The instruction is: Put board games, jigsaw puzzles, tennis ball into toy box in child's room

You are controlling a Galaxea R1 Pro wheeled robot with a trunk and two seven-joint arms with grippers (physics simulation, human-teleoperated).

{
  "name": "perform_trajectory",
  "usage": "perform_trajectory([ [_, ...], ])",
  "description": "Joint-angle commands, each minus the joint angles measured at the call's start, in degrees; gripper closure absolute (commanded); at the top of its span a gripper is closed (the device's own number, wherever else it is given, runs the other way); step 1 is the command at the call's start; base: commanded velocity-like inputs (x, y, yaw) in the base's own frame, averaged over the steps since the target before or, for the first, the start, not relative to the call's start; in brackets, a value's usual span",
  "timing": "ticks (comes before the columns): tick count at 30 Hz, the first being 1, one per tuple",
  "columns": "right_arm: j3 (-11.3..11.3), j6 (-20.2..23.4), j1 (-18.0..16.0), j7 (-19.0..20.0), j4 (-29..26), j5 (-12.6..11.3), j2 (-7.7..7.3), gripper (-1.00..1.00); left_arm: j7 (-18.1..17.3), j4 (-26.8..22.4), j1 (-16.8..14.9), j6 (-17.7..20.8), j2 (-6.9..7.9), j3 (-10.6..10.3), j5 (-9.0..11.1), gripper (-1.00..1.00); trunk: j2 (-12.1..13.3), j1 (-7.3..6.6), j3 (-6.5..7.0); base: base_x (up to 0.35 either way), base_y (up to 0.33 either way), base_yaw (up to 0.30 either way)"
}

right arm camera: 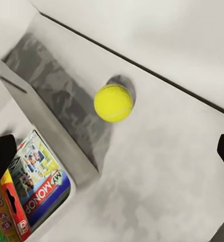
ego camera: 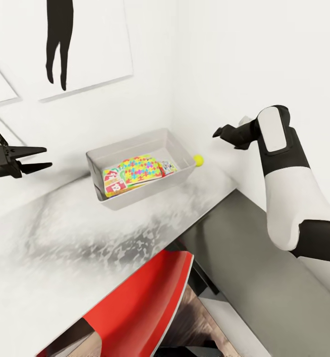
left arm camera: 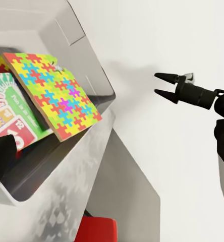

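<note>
Small fuzzy yellow-green tennis ball (ego camera: 198, 160): round, plain, sitting on the mottled light-grey surface (ego camera: 85, 233) right of frame centre in the head view, just beside the bin's right end, near the white wall.

Shallow light-grey rectangular toy box (ego camera: 135, 144): at frame centre, long axis running lower left to upper right.

Contents: thin jigsaw board (ego camera: 137, 170) of interlocking pink, yellow, green, blue and orange pieces, lying tilted atop the boxes; green-and-red printed game box (left arm camera: 11, 113) beneath it; blue game box (right arm camera: 41, 184) lettered "MONO…" at the bin's right end.

Left hand (ego camera: 36, 158): at the left edge, black fingers apart, empty.

Right hand (ego camera: 217, 133): upper right, above the ball, fingers apart, empty.

Red-and-white swivel chair (ego camera: 140, 302): bottom centre.
</note>
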Motion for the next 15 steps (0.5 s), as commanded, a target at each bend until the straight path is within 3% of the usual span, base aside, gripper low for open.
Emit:
perform_trajectory([
  [1, 0.0, 0.1, -0.2, -0.6, 0.0, -0.6, 0.09, -1.00, -0.5, 0.1, -0.1, 0.0, 0.18, -0.1, -0.2, -1.00, -0.1, 0.03, -0.19, 0.000, 0.000, 0.000],
  [11, -0.1, 0.1, -0.7, -0.6, 0.1, -0.7, 0.56, -1.00, -0.5, 0.0, -0.1, 0.0, 0.47, 0.0, -0.2, -1.00, -0.1, 0.03, -1.13, 0.000, 0.000, 0.000],
  [15, 0.0, 0.1, -1.0, -0.6, 0.0, -0.7, 0.56, -1.00, -0.5, 0.0, -0.1, 0.0, 1.22, -0.1, -0.3, -1.00, -0.1, 0.03, -1.51, 0.000, 0.000, 0.000],
])
